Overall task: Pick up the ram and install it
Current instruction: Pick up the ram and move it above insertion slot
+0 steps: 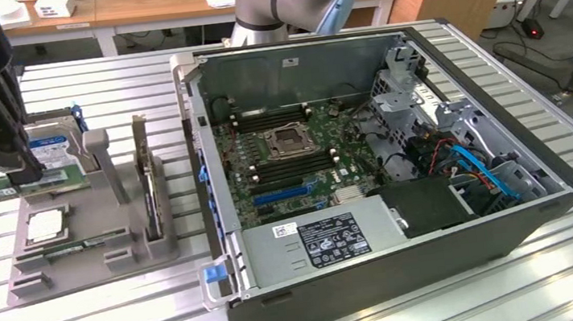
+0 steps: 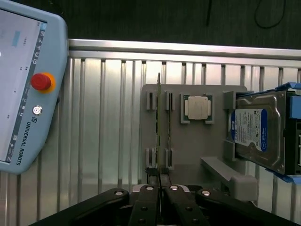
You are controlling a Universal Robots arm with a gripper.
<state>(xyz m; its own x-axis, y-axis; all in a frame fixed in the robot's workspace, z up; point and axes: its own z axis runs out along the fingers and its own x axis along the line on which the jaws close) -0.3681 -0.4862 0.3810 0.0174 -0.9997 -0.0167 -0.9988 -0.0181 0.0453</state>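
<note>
Evidently your gripper was clamped almost fully closed on the ram, holding it edge-on over the grey holder on the desk, and you could reckon it light, stiff and fragile, best pinched mid-length on its flat faces.

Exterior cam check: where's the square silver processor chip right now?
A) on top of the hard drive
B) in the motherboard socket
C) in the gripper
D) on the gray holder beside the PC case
D: the processor chip lies flat in a pocket of the gray holder, next to the hard drive and outside the PC case.
</note>
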